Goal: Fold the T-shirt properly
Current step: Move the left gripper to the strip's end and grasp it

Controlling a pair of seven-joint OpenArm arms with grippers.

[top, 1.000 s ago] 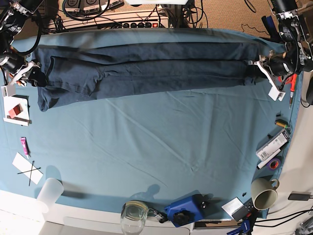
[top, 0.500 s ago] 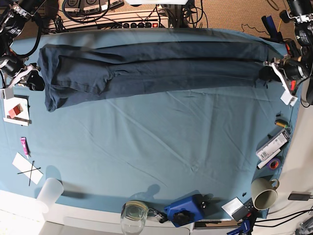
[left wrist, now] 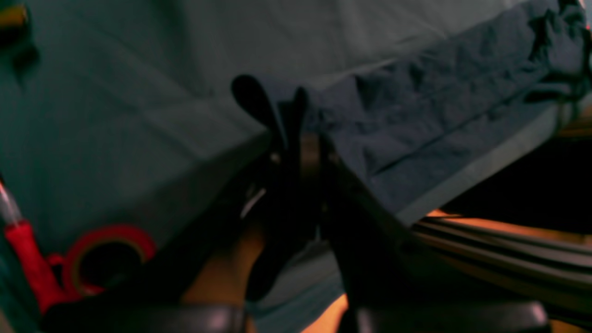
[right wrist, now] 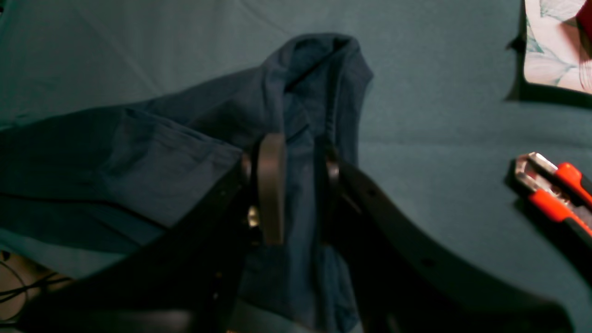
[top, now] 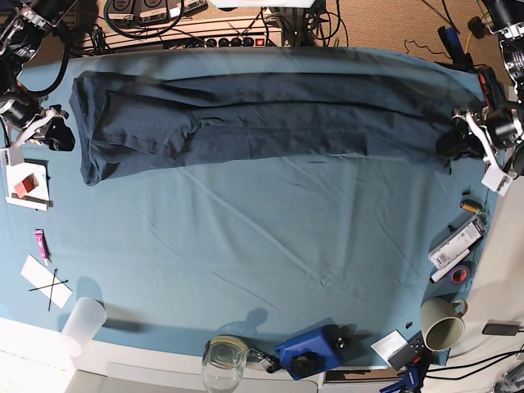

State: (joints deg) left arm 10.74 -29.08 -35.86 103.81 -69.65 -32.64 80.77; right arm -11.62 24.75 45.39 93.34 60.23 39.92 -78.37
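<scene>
The dark navy T-shirt (top: 262, 115) lies pulled out into a long band across the far side of the teal tablecloth (top: 262, 246). At the base view's right end, my left gripper (top: 460, 141) is shut on the shirt's edge. In the left wrist view its fingertips (left wrist: 289, 120) pinch the cloth (left wrist: 439, 106) close to the table's corner. At the base view's left end, my right gripper (top: 59, 135) is part open and empty. The right wrist view shows T-shirt cloth (right wrist: 138, 171) below that gripper's (right wrist: 298, 185) two fingers.
A white box with a red block (top: 27, 184), a pink item (top: 41, 243) and a plastic cup (top: 83, 321) sit along the left edge. A glass (top: 223, 356), a blue device (top: 311, 348) and a mug (top: 442, 323) line the front. Red tape (left wrist: 106, 259) and an orange cutter (right wrist: 555, 185) lie near the grippers.
The whole shirt has slid toward the base view's right, drawn out by my left gripper moving right and slightly nearer. The right gripper shifted only a little and holds nothing.
</scene>
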